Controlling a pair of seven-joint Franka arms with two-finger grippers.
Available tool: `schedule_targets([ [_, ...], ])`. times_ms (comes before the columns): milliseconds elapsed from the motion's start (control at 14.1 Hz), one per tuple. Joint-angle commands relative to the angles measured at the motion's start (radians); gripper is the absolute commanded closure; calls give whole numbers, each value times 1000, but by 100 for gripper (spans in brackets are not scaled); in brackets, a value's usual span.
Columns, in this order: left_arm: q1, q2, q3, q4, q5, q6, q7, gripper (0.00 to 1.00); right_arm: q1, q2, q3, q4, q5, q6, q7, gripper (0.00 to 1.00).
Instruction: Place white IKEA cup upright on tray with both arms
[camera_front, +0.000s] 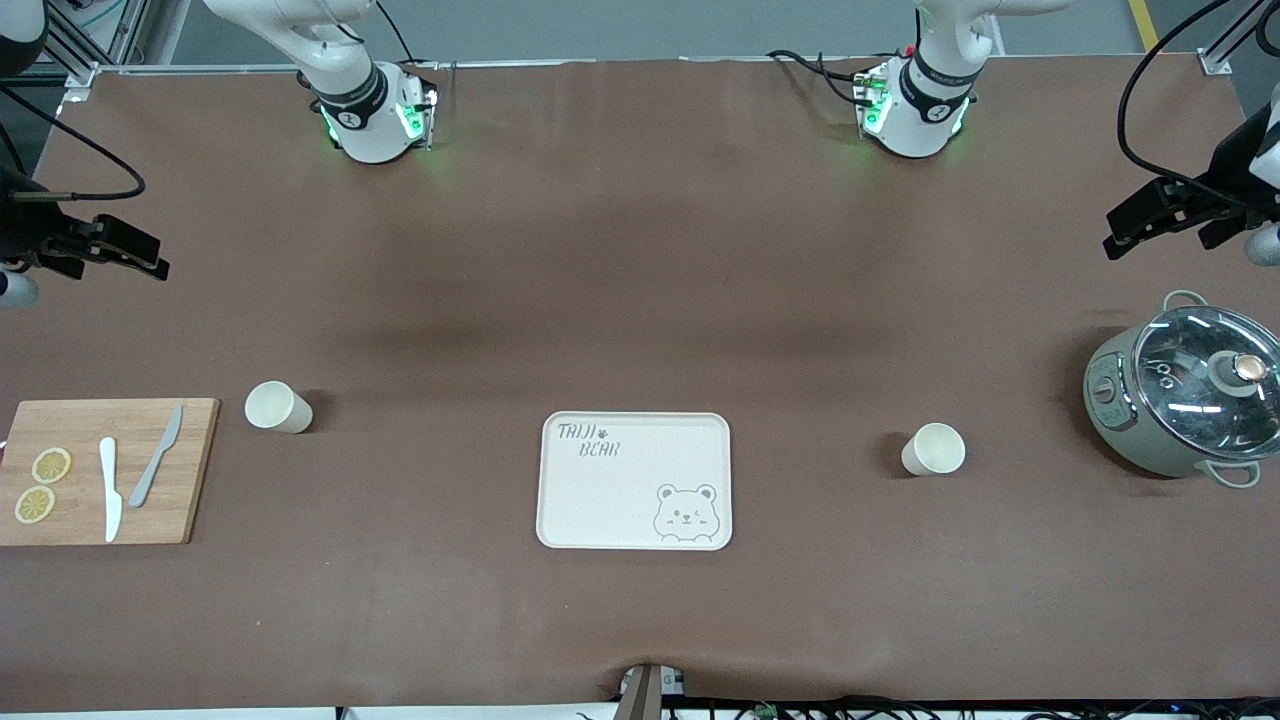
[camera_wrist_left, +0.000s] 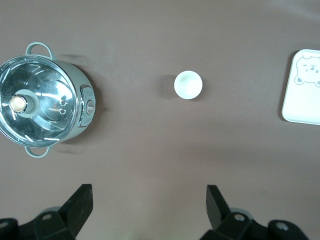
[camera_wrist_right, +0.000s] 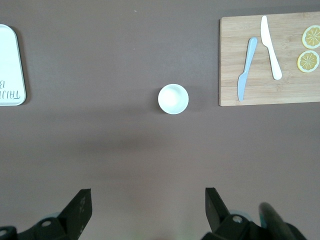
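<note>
The cream tray (camera_front: 620, 500) with a bear drawing lies flat at the table's middle, near the front camera. One white cup (camera_front: 278, 407) stands upright toward the right arm's end, beside the cutting board; it also shows in the right wrist view (camera_wrist_right: 173, 98). A second white cup (camera_front: 934, 449) stands upright toward the left arm's end and shows in the left wrist view (camera_wrist_left: 188, 84). My right gripper (camera_front: 150, 258) (camera_wrist_right: 148, 202) is open and empty, high above the table at its own end. My left gripper (camera_front: 1115, 235) (camera_wrist_left: 149, 200) is open and empty, high above its end. Both tray edges show in the wrist views (camera_wrist_left: 305, 95) (camera_wrist_right: 10, 65).
A wooden cutting board (camera_front: 190, 470) with two knives (camera_front: 110, 490) and two lemon slices (camera_front: 50, 465) lies at the right arm's end. A grey pot with a glass lid (camera_front: 1185, 400) stands at the left arm's end, beside the second cup.
</note>
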Motion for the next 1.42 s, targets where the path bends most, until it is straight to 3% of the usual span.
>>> schedule_targets([
  [0,-6,5,0,18,25,-3,-4,0,-5,-10,0,5,-8,-14,0,0],
  [496,4,30,4,24,17,5,4,0,-5,-5,0,8,-8,-12,-2,0],
  [993,-10,191,3,41,20,146,-5,0,-9,59,0,11,-2,1,3,0],
  [1347,2,255,3,42,16,155,-1,0,-31,84,0,11,6,0,-8,0],
])
